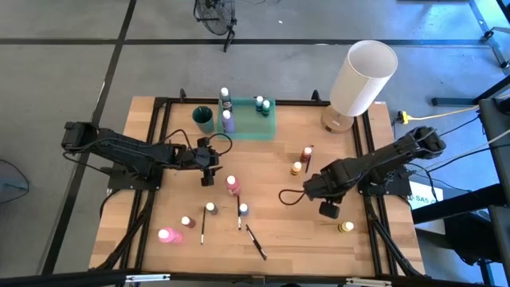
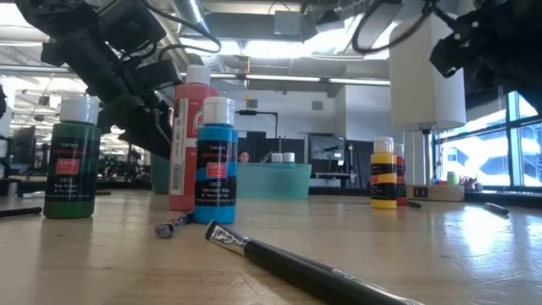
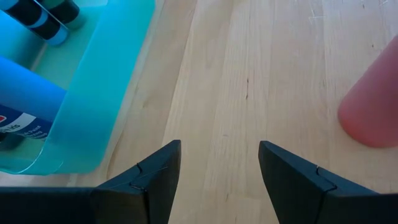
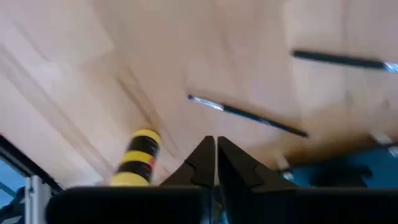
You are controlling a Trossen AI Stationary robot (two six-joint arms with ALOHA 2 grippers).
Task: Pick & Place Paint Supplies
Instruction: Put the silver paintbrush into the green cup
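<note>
White-capped paint bottles (image 2: 215,161) and brushes (image 1: 256,241) are scattered across the tabletop (image 1: 271,167); the left gripper (image 3: 219,163) is spread empty, the right gripper (image 4: 216,163) clenched on nothing.

Translucent green rectangular tray (image 3: 93,93): cut off by the left wrist picture's edge; the bottles inside are seen only in part.
Pink rounded object (image 3: 372,106): cut off at the edge; its kind cannot be told.
Yellow paint bottle with black bands (image 4: 137,158): blurred; its lower part is hidden behind the right gripper (image 4: 216,163).
Thin dark paintbrush (image 2: 313,273): handle cut off in the low view.
Labels on the small bottles: too small to be read from above.
</note>
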